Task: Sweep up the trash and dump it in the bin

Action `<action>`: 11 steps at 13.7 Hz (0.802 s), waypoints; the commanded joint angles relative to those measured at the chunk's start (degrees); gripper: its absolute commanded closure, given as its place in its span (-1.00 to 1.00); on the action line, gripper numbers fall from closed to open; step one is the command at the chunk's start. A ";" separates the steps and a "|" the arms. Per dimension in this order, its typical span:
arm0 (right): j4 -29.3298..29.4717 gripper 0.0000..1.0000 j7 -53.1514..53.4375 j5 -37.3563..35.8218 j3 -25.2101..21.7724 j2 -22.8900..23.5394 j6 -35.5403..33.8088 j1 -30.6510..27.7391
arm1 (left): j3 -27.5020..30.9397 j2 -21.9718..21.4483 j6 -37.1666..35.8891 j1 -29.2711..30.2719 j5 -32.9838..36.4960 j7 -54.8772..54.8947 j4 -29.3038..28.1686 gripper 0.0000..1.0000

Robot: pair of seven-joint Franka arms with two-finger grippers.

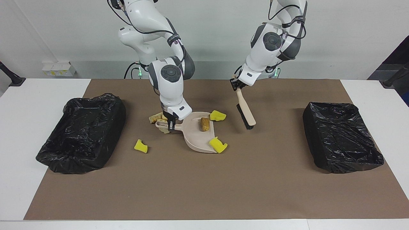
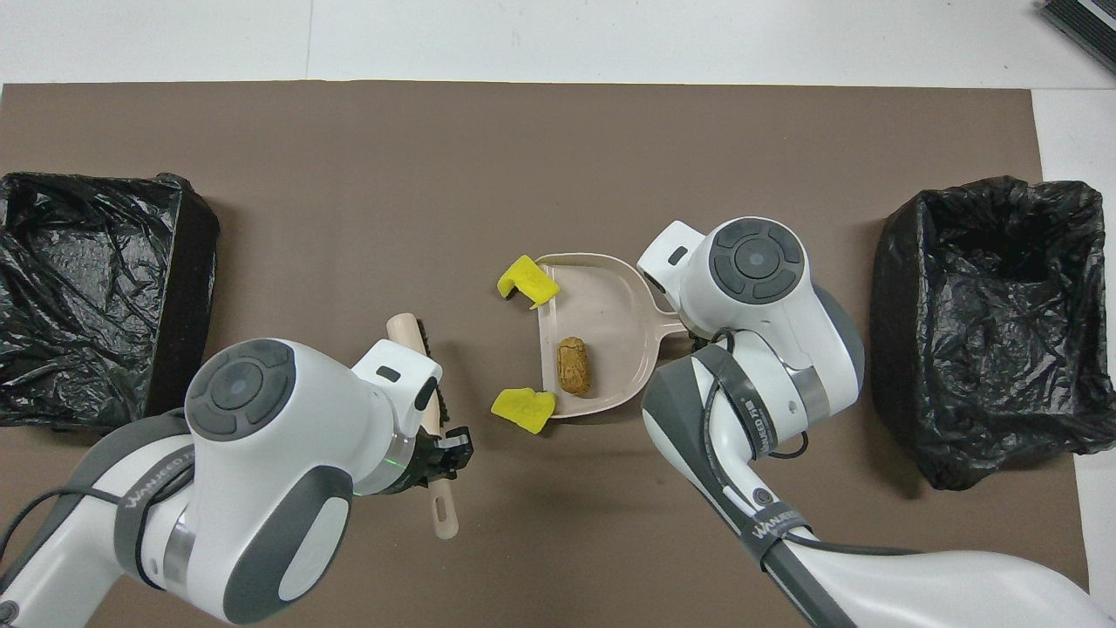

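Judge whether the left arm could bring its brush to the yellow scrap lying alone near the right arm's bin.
Probably not directly: the lone scrap lies past the dustpan and the right gripper holding it, while the left gripper hangs the brush toward the left arm's end.

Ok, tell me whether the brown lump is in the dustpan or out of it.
In. The brown lump lies on the dustpan floor, inside its rim; both yellow sponge chunks only straddle the lip.

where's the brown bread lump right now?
The brown bread lump lies inside the dustpan, in both views, between two yellow sponge chunks resting at the pan's open lip, toward the left arm's end.
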 commanded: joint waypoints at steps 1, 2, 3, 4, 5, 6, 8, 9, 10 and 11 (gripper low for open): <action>-1.33 1.00 -1.31 -1.04 0.26 -1.26 0.34 -0.65 | -0.69 -0.69 4.81 -5.68 0.63 -6.18 -5.69 1.00; -1.33 1.00 -1.31 -1.04 0.26 -1.26 0.34 -0.65 | -0.77 -0.42 8.41 -8.23 0.63 -7.08 -7.45 1.00; -1.33 1.00 -1.31 -1.04 0.26 -1.26 0.34 -0.65 | -0.69 0.45 12.28 -11.21 0.45 -7.09 -8.68 1.00; -1.33 1.00 -1.31 -1.04 0.26 -1.26 0.34 -0.65 | -0.77 2.20 16.32 -12.46 0.36 -7.17 -8.78 1.00; -1.41 1.00 -1.31 -1.04 0.26 -1.35 0.34 -0.65 | -0.77 3.69 19.06 -13.17 0.01 -6.48 -8.17 1.00; -1.41 1.00 -1.31 -1.04 0.26 -1.35 0.34 -0.65 | -0.86 3.88 21.08 -13.61 -0.08 -5.86 -8.08 1.00; -1.41 1.00 -1.31 -1.04 0.26 -1.35 0.34 -0.65 | -0.86 4.15 25.04 -16.24 -0.60 -2.53 -7.73 1.00; -1.41 1.00 -1.31 -1.04 0.26 -1.35 0.34 -0.65 | -0.86 4.32 26.89 -17.12 -1.82 -0.78 -7.21 1.00; -1.41 1.00 -1.31 -1.04 0.26 -1.35 0.34 -0.65 | -0.86 5.54 27.08 -17.22 -2.18 0.37 -5.72 1.00; -1.41 1.00 -1.31 -1.04 0.26 -1.35 0.34 -0.65 | -0.69 6.16 26.65 -16.78 -2.19 0.82 -4.57 1.00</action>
